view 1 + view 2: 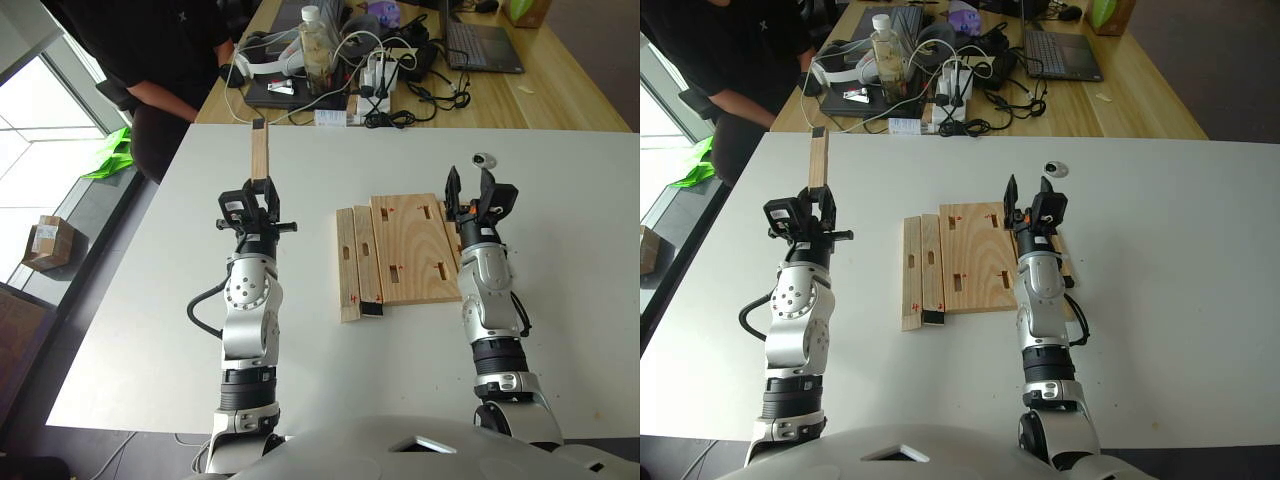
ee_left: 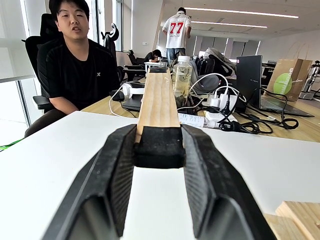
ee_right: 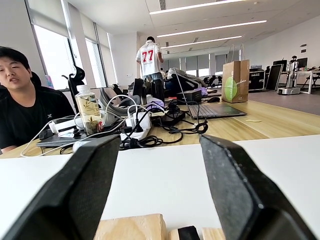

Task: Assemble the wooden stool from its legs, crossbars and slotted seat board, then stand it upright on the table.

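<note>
While left pincer [image 1: 259, 187] clamps leg [image 1: 260, 148] pointing forward, right pincer [image 1: 470, 180] hangs spread over seat board [image 1: 410, 250] edge.

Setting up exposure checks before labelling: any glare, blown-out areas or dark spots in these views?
Left eye view: table and seat board are evenly lit with no glare; the picture's left edge is washed out by daylight. Left wrist view: the window is blown out, and the leg in the left gripper is well lit. Right wrist view: windows and ceiling strip lights are bright, and the right gripper shows dark against the white table.
</note>
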